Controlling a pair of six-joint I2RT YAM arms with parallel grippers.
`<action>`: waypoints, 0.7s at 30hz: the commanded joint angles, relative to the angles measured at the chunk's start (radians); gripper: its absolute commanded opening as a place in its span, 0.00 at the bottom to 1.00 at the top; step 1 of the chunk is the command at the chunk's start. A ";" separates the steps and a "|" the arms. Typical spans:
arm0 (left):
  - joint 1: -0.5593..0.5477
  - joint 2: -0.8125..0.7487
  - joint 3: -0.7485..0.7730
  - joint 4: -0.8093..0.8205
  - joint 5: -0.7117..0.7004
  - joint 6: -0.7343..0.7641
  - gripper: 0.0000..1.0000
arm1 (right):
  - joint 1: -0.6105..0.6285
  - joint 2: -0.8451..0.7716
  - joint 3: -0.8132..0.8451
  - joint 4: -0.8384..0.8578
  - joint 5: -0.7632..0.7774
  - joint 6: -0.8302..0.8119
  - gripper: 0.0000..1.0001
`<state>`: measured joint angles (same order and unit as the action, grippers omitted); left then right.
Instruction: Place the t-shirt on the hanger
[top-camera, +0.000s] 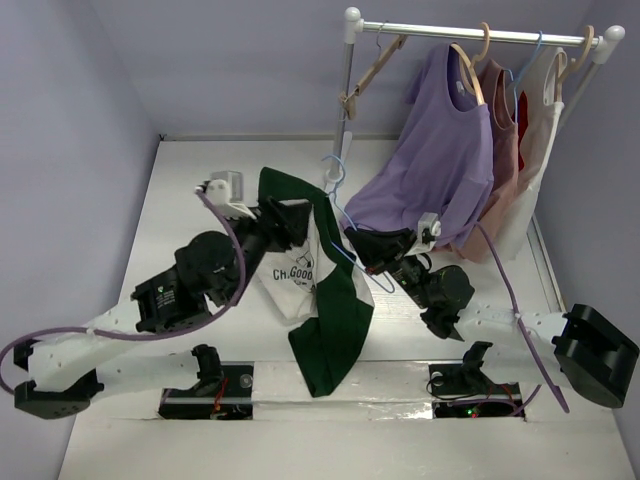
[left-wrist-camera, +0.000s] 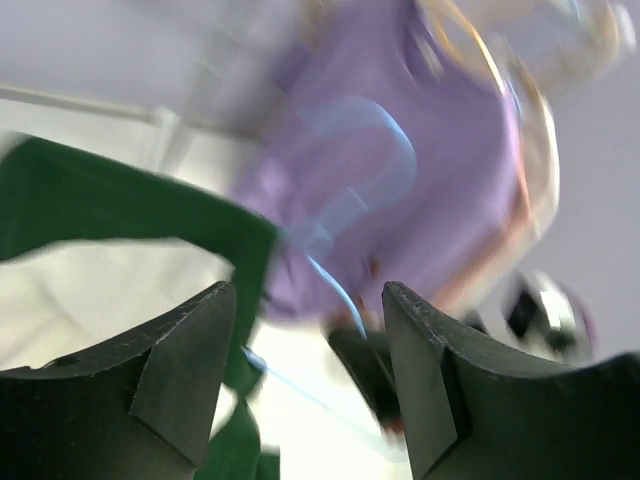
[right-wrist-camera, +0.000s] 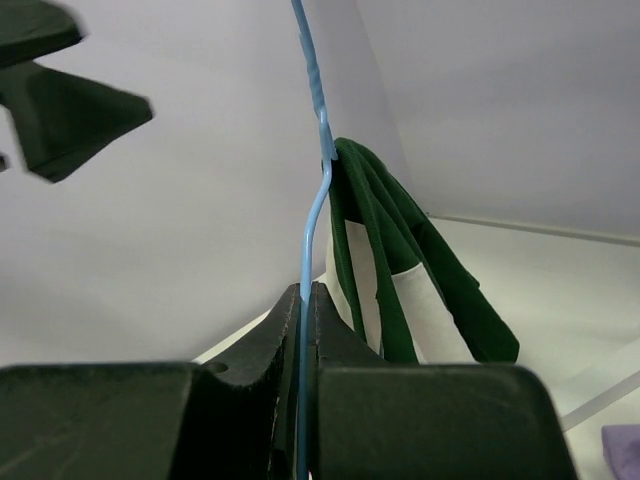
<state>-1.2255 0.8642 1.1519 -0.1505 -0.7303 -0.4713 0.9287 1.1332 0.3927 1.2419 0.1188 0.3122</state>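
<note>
Because the right claw (right-wrist-camera: 304, 300) is clamped fully onto the hanger (right-wrist-camera: 312, 215) wire, the thin frame stands upright above the surface (top-camera: 190, 180), and the t-shirt (top-camera: 335, 320) hangs from it with green fabric bunched over one shoulder of the frame. The left claw (left-wrist-camera: 305, 300) is spread wide, gripping nothing, just beside the shirt's upper edge, probably positioned to draw the fabric across. Open room lies to the left; farther back, the lavender top (top-camera: 440, 160) crowds the hook.

You can read only black "CH.GOOD" on the t-shirt (top-camera: 305, 290) chest, just 9 o'clock of centre; the line below is illegible.
</note>
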 joint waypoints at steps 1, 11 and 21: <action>0.131 -0.007 -0.047 0.078 -0.082 -0.128 0.58 | -0.007 -0.020 0.009 0.381 -0.015 0.016 0.00; 0.445 0.167 -0.061 0.290 0.433 -0.263 0.73 | -0.007 -0.018 0.015 0.358 -0.037 0.016 0.00; 0.463 0.239 -0.112 0.333 0.511 -0.349 0.69 | -0.007 -0.009 0.032 0.306 -0.064 -0.002 0.00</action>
<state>-0.7708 1.1221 1.0584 0.1043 -0.2604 -0.7792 0.9272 1.1332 0.3920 1.2419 0.0792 0.3183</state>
